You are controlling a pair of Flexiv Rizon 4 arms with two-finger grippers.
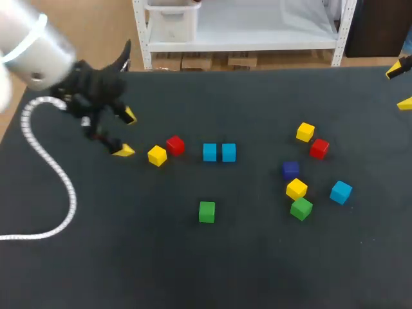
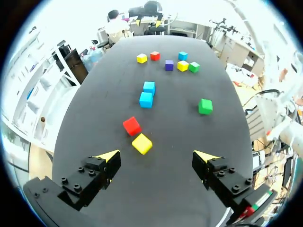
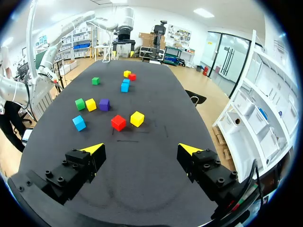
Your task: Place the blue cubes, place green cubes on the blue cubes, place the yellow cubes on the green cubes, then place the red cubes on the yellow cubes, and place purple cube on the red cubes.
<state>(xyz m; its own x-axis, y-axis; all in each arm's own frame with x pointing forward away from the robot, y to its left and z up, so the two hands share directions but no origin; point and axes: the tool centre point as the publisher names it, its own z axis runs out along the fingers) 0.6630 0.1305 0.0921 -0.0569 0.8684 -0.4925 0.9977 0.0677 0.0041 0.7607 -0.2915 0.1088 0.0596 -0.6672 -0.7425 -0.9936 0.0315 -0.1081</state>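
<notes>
- On the bench (image 1: 257, 270), mid-left: blue cubes (image 1: 210, 152), two side by side, with a small gap between them.
- Just ahead of my left tool (image 1: 127, 133): yellow cube (image 1: 157, 155) touching red cube (image 1: 175, 145). Tool spread wide, holding nothing.
- Right tool (image 3: 142, 149) over the bench's right edge, spread wide, holding nothing.
- Green cube (image 1: 206, 211) alone, nearer me than the blue cubes.
- Purple cube (image 1: 291, 170) among five other cubes, well right.
</notes>
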